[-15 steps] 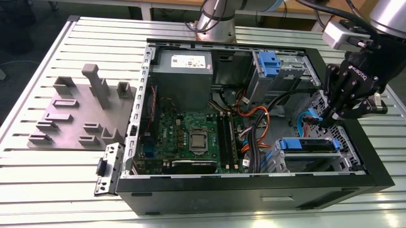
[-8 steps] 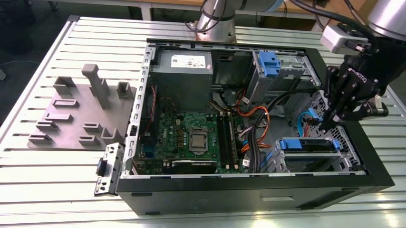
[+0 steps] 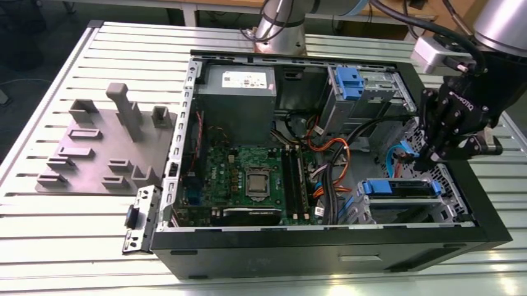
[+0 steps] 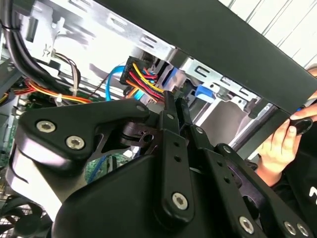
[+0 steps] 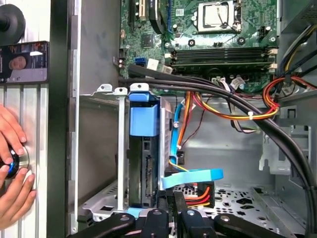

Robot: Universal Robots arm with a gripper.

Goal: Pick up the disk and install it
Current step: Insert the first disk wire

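Black linkages of the end effector (image 3: 434, 154) crowd the foreground in both wrist views, and its fingers (image 4: 171, 106) stand nearly closed, most likely with something thin between them. In the exterior view it hangs inside the open computer case (image 3: 329, 246), at the exterior view's right, just above the lower drive bay.

Most of the disk (image 5: 143, 163) is hidden: it sits edge-on in that bay's bare metal cage (image 5: 120, 148), so the first wrist view shows only its dark connector edge and the blue plastic frame over its end. Its label cannot be made out. In the exterior view the same disk (image 3: 401, 188) reads as a blue strip across a grey slab, partly behind the case wall.

A flat blue ribbon cable (image 5: 193, 177) curls near the disk's edge, next to a power connector (image 5: 200, 192) fed by red, yellow and black wires; whether either plug is seated cannot be told. Thick black cables (image 5: 237, 104) cross in front of the green motherboard (image 5: 218, 29).

A person's hands (image 5: 12, 168), cut off at the picture's edge, rest on a round knob on the ribbed aluminium worktop (image 3: 49, 222). Grey moulded fixtures (image 3: 103, 145) stand on the worktop, close beside the case.
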